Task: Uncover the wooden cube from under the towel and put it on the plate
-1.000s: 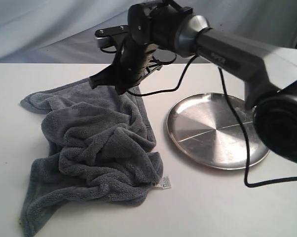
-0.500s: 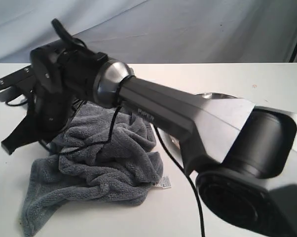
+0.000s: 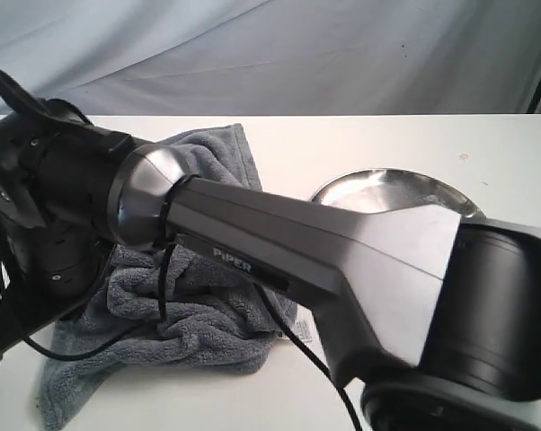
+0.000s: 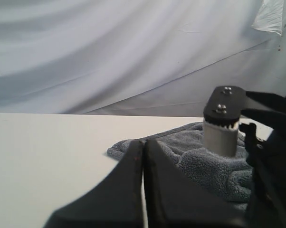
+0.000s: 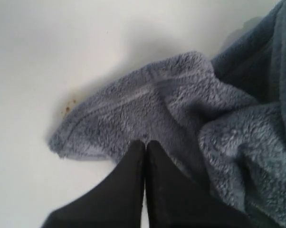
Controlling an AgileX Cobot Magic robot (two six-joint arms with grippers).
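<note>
Towel (image 5: pixel 181 95) corner below tips of right end effector (image 5: pixel 145 142), closed together; left end effector (image 4: pixel 144 141) likewise together, near towel.

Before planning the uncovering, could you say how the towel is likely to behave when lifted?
The towel lies in soft rumpled folds, so it will probably drape limply from whichever corner is raised. Its fluffy pile suggests it is light and unlikely to slip.

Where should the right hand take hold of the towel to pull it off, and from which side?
Probably grip the towel by its flat hemmed corner, coming down from above at the outer edge. That corner lies as one thin layer, clear of the bunched folds. The right hand, shut, sits over it.
</note>
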